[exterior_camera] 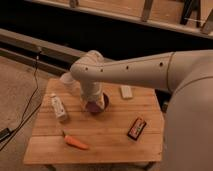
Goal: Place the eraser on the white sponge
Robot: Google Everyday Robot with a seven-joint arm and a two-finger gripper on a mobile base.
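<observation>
The eraser (136, 128), a flat black block with red-orange edges, lies on the wooden table (110, 135) near its right front. The white sponge (126, 91), a small off-white pad, lies at the back of the table, right of centre. My arm (130, 70) reaches in from the right and bends down over the table's middle. My gripper (93, 104) hangs at the dark bowl (101, 104), well to the left of both the eraser and the sponge. It holds neither of them.
A white bottle (59, 107) lies at the table's left. A white cup (66, 80) stands at the back left, partly behind the arm. An orange carrot (76, 142) lies near the front left edge. A cable (30, 107) runs over the floor at left.
</observation>
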